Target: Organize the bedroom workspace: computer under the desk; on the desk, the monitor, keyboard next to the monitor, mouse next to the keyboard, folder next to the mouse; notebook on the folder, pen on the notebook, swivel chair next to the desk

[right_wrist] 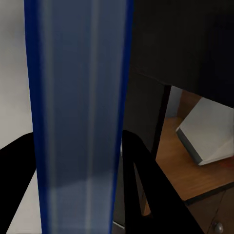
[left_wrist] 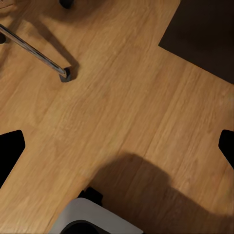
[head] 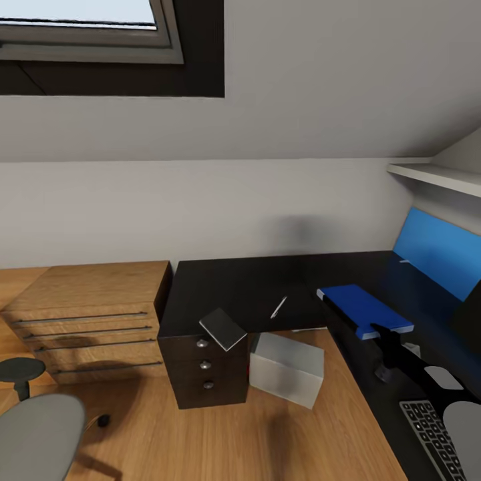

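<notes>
My right gripper (head: 382,330) is shut on the near edge of the bright blue folder (head: 361,306), held flat over the right wing of the glossy black desk (head: 227,287). In the right wrist view the folder (right_wrist: 78,97) runs between the black fingers (right_wrist: 146,190). The dark grey notebook (head: 222,328) lies tilted on the desk's drawer corner, with the white pen (head: 278,307) beside it. The light-grey computer (head: 287,367) stands under the desk. The keyboard (head: 427,434) lies on the desk at the lower right. My left gripper (left_wrist: 117,151) hangs open over the floor. The monitor's dark edge shows at the right of the head view; the mouse is out of view.
The grey swivel chair (head: 37,434) stands at the lower left; its chrome leg and castor (left_wrist: 65,74) show under the left wrist. A light-wood drawer chest (head: 93,321) adjoins the desk's left end. A blue upright panel (head: 437,257) backs the right wing, under a white shelf (head: 434,175).
</notes>
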Robot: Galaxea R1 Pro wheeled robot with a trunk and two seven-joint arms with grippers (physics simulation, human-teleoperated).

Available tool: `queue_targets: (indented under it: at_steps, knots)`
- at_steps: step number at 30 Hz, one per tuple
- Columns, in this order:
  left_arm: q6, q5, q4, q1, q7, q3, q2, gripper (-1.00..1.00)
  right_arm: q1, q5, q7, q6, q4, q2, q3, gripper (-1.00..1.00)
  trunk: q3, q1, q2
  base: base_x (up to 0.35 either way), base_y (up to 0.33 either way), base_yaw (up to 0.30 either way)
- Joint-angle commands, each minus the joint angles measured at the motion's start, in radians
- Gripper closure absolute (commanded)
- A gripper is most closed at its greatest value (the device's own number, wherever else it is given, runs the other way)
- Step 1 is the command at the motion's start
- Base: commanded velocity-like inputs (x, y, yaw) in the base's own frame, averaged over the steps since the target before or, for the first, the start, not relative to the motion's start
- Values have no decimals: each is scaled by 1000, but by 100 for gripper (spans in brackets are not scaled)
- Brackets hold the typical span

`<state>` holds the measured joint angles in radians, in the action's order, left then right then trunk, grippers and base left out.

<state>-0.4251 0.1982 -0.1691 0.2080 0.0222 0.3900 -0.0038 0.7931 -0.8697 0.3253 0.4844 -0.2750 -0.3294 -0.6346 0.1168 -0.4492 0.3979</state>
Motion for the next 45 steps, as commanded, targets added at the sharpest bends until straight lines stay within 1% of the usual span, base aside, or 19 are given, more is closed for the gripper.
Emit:
queue_targets:
  at_steps: [1, 13, 15, 17, 20, 23, 33, 39, 45]
  knots:
    - [-3, 10, 0, 1, 2, -3, 0, -100, 1, -2, -7, 7, 1, 0, -7, 100, 2, -1, 2, 73, -1, 0]
    - [-3, 10, 0, 1, 2, -3, 0, -100, 1, -2, -26, 6, 2, 0, -6, 100, 2, -1, 2, 17, 0, 0]
    - [-2, 10, 0, 1, 2, -3, 0, -100, 1, -2, -41, 6, 2, 0, -6, 100, 2, -1, 2, 1, 0, 0]
    - [-2, 10, 0, 1, 2, -3, 0, -100, 1, -2, -80, 5, 2, 0, -6, 100, 2, -1, 2, 0, 0, 0]
    - [-2, 10, 0, 1, 2, -3, 0, -100, 1, -3, -108, -5, 2, 0, -6, 100, 2, -1, 2, 0, 0, 0]
    - [-3, 10, 0, 1, 2, -3, 1, -100, 1, -3, -119, -24, 2, 0, -7, 100, 2, -1, 2, 0, 0, 0]
    - [-3, 10, 0, 1, 2, -3, 1, -100, 1, -3, -127, -46, 2, 0, -7, 100, 2, -1, 2, 7, 0, 0]
    - [-3, 10, 0, 1, 2, -3, 1, -100, 1, -3, -127, -54, 2, 0, -6, 100, 2, -1, 2, 171, 0, 0]
    - [-3, 10, 0, 1, 2, -3, 1, -100, 1, -3, -123, -56, 2, 0, -5, 100, 2, -1, 2, 59, 0, 0]
